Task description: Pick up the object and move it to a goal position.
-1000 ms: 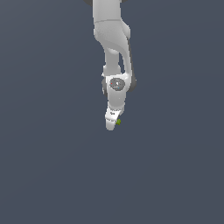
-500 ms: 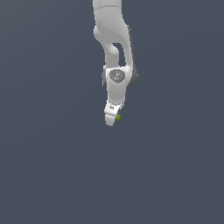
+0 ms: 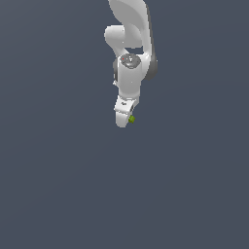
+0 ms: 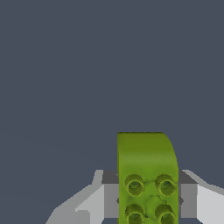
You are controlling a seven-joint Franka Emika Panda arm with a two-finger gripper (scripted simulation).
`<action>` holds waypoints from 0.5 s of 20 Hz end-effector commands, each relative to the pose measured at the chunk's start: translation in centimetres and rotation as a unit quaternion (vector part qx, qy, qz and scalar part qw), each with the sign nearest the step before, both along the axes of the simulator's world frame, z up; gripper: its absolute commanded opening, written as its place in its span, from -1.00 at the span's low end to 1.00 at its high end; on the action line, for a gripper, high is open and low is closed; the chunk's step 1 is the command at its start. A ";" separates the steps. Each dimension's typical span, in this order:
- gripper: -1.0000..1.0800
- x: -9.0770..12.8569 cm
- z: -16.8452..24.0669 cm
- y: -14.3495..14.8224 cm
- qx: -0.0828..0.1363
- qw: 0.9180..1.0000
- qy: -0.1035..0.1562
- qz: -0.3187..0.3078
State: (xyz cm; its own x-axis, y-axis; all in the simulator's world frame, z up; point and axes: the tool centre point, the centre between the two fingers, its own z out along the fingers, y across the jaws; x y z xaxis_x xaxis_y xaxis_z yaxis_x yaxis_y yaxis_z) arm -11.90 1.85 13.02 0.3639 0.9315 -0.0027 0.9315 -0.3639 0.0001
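The object [image 4: 146,175] is a yellow-green block with round studs on one face. In the wrist view it sits between the two grey-white fingers [image 4: 109,197], which press on both of its sides. In the exterior view only a small green speck of the object [image 3: 132,118] shows beside the tip of the white gripper [image 3: 123,119]. The gripper is shut on it and hangs under the white arm, above the plain dark grey ground. No goal marker shows in either view.
The white arm [image 3: 130,53] comes down from the exterior view's top edge. Around it there is only a uniform dark grey surface [image 3: 58,185], with no other objects or edges visible.
The gripper has moved upward in the exterior view, carrying the object with it. The arm's wrist has risen and turned slightly as well.
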 end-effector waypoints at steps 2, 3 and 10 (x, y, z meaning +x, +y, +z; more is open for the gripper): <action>-1.00 -0.6 3.2 0.0 0.001 1.000 0.000 0.000; -1.00 -0.7 4.1 0.0 0.001 1.000 0.000 0.000; -1.00 -1.8 10.6 -0.1 0.003 1.000 0.000 0.001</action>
State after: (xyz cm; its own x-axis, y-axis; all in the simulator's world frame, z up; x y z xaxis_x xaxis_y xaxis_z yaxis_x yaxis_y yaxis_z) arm -13.43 1.71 22.25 0.3630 0.9318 0.0013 0.9318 -0.3630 -0.0002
